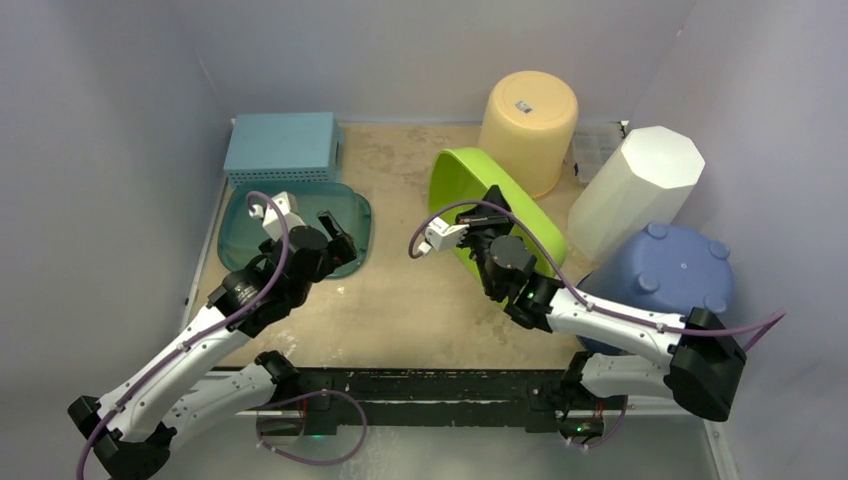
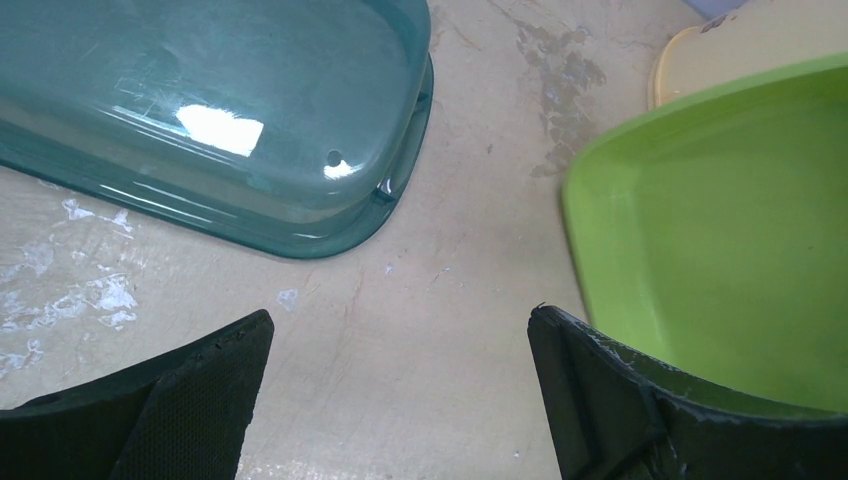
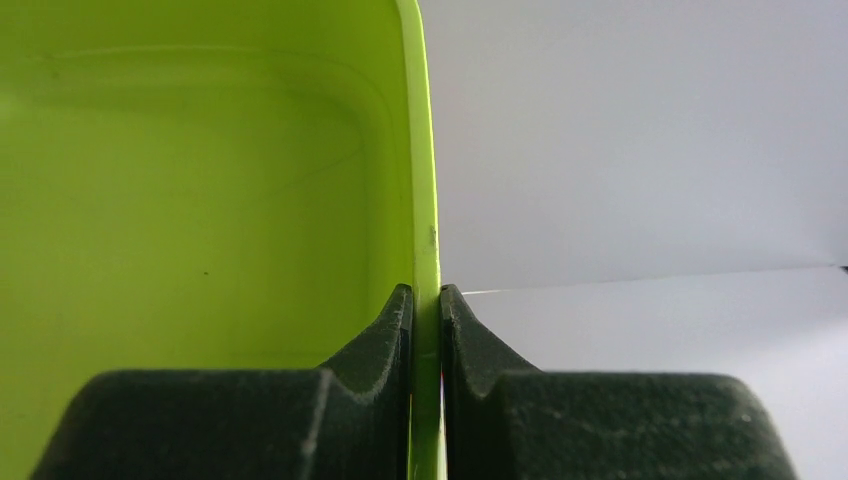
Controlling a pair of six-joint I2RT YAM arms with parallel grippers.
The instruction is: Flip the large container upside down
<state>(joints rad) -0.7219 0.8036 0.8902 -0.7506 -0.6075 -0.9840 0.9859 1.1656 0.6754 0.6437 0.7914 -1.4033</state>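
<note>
The large container [image 1: 465, 178] is a lime-green tub, tipped up on its side in the middle of the table with its hollow facing left. My right gripper [image 1: 493, 212] is shut on its rim. In the right wrist view the thin green wall [image 3: 200, 180] stands pinched between the two fingertips of that gripper [image 3: 427, 300]. My left gripper [image 1: 337, 229] hovers wide open to the left of the tub, over bare table. The left wrist view shows this gripper [image 2: 400, 330] holding nothing, with the green tub [image 2: 720, 230] to its right.
An upturned teal basin [image 1: 352, 213] lies under and beside my left arm, also seen in the left wrist view [image 2: 200, 100]. A light-blue box [image 1: 282, 145] sits at the back left. A yellow bucket [image 1: 528, 125], a white bin [image 1: 635, 190] and a blue tub [image 1: 665, 270] crowd the right side.
</note>
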